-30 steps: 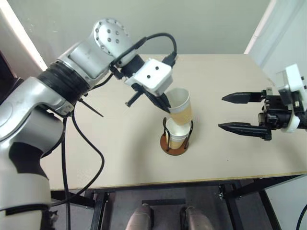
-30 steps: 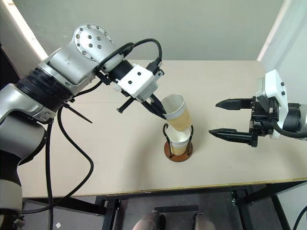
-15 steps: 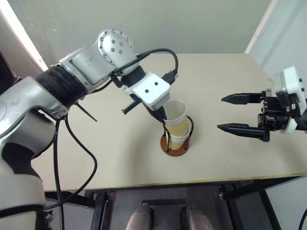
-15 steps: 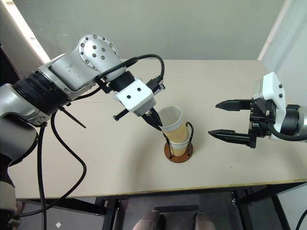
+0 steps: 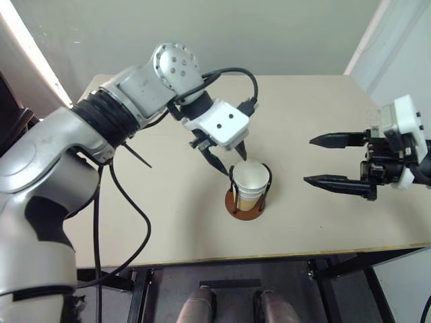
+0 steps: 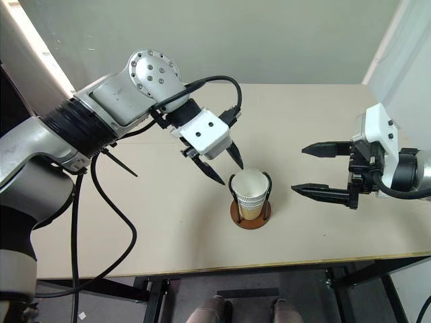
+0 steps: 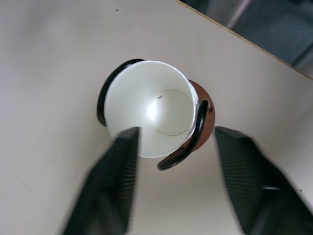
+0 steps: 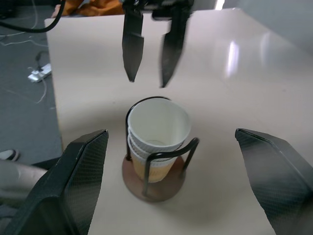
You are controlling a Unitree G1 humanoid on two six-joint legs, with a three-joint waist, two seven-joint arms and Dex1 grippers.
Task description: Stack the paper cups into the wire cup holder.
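Observation:
The paper cups [image 5: 248, 183] stand nested in one upright stack inside the wire cup holder [image 5: 237, 202], whose reddish-brown base [image 8: 154, 186] rests near the middle of the table. The white inside of the top cup [image 7: 151, 110] faces up between the black wire loops [image 7: 195, 132]. My left gripper [image 5: 234, 163] hangs open just above and behind the stack's rim, its fingers [image 8: 132, 54] apart and clear of the cup. To the right of the holder my right gripper [image 5: 310, 160] is open and level, holding nothing.
The beige tabletop [image 5: 168, 222] has its front edge close below the holder and its right edge under my right arm. A black cable [image 5: 128, 222] loops down from my left arm over the table's left part.
The tilted cup in my left gripper came down into the holder and now sits straight on the stack. The left gripper opened and let it go. The right gripper stayed put.

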